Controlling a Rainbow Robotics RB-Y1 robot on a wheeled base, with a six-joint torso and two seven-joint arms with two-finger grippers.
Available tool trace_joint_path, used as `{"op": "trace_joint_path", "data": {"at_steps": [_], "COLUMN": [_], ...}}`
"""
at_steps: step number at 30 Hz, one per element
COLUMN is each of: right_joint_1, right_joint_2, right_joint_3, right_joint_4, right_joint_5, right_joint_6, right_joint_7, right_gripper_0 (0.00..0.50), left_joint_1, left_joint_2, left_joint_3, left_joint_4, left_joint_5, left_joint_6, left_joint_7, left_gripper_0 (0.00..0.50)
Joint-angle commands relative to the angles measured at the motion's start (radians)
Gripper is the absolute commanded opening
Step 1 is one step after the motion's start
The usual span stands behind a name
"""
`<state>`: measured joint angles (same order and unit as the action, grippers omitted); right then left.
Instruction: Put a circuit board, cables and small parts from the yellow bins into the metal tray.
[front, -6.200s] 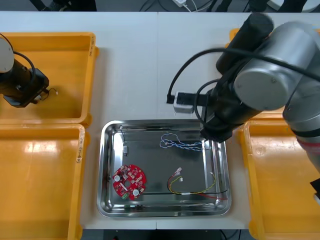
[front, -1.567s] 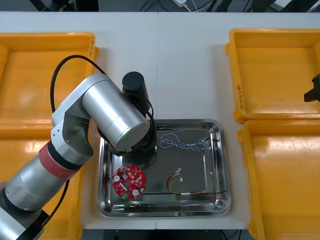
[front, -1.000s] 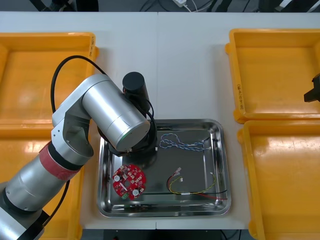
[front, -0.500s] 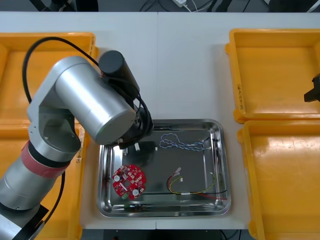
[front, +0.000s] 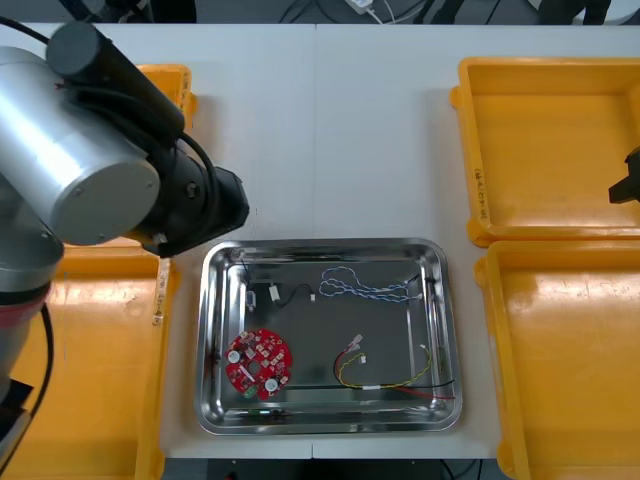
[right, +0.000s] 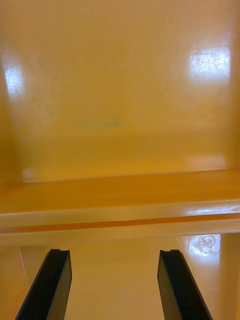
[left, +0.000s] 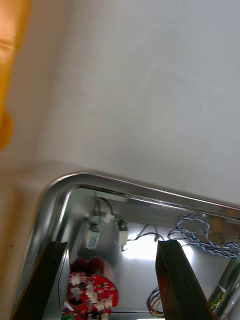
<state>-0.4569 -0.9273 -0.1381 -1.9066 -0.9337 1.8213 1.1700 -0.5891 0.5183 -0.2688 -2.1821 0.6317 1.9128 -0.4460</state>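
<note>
Left tool (left: 111, 245): open, its fingers apart with nothing between them; it hangs above the far left corner of the metal tray (front: 203, 330).
Left arm (front: 90, 150): crosses over the far left yellow bin (front: 170, 80), its black wrist above the table (front: 330, 130) just beyond the tray's far left corner.
Right tool (right: 115, 252): open and empty, above the floor of the far right yellow bin (front: 545, 140), at the scene's right edge close to that bin's near wall.
Metal tray: shiny, on the table between the left and right bins.
Circuit board (front: 259, 362): round and red, flat in the tray's near left part.
Black cable (front: 285, 293): with white ends, in the tray's far left part, just beyond the board; the left wrist view has it between the fingers.
Blue and white cable (front: 365, 287): twisted, along the tray's far side, right of the black cable.
Red and yellow cable (front: 385, 375): curled in the tray's near right part, apart from the board.
Near left yellow bin (front: 80, 380): beside the tray's left rim.
Near right yellow bin (front: 560, 360): beside the tray's right rim.
</note>
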Motion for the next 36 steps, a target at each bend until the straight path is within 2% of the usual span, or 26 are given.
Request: {"op": "trace_joint_path", "data": {"at_steps": [1,2,5,11,15,17,25,28,30,33,36], "right_joint_1": [0.004,0.004,0.004,0.004,0.004,0.004,0.004,0.004,0.004,0.004,0.004], "right_joint_2": [-0.048,-0.048,-0.048,-0.048,-0.048,-0.048,-0.048,-0.048,-0.048,-0.048,-0.048], "right_joint_3": [-0.034,-0.034,-0.034,-0.034,-0.034,-0.034,-0.034,-0.034,-0.034,-0.034,-0.034], "right_joint_4": [-0.028,-0.028,-0.028,-0.028,-0.028,-0.028,-0.028,-0.028,-0.028,-0.028,-0.028], "right_joint_5": [0.009,0.009,0.009,0.009,0.009,0.009,0.009,0.009,0.009,0.009,0.009], "right_joint_6": [0.001,0.001,0.001,0.001,0.001,0.001,0.001,0.001,0.001,0.001,0.001], "right_joint_7": [0.037,0.037,0.037,0.037,0.037,0.037,0.037,0.037,0.037,0.037,0.037], "right_gripper_0": [0.5,0.5,0.5,0.5,0.5,0.5,0.5,0.5,0.5,0.5,0.5], "left_joint_1": [-0.048,-0.048,-0.046,-0.04,0.005,0.061,0.267,0.321,0.361,0.39,0.396], "left_joint_2": [0.178,0.192,0.292,0.456,0.537,0.56,0.509,0.45,0.387,0.302,0.246], "left_joint_3": [0.08,0.088,0.128,0.154,0.154,0.178,0.344,0.402,0.448,0.491,0.507], "left_joint_4": [-0.022,-0.021,0.012,0.091,0.102,0.099,0.061,0.044,0.03,0.018,0.016], "left_joint_5": [0.125,0.137,0.223,0.347,0.376,0.381,0.365,0.342,0.307,0.25,0.203], "left_joint_6": [0.007,0.007,0.007,0.007,0.007,-0.021,-0.086,-0.086,-0.086,-0.083,-0.077], "left_joint_7": [-0.097,-0.109,-0.18,-0.31,-0.367,-0.401,-0.548,-0.593,-0.64,-0.7,-0.746], "left_gripper_0": [0.5,0.5,0.5,0.5,0.5,0.5,0.5,0.5,0.5,0.5,0.5]}}
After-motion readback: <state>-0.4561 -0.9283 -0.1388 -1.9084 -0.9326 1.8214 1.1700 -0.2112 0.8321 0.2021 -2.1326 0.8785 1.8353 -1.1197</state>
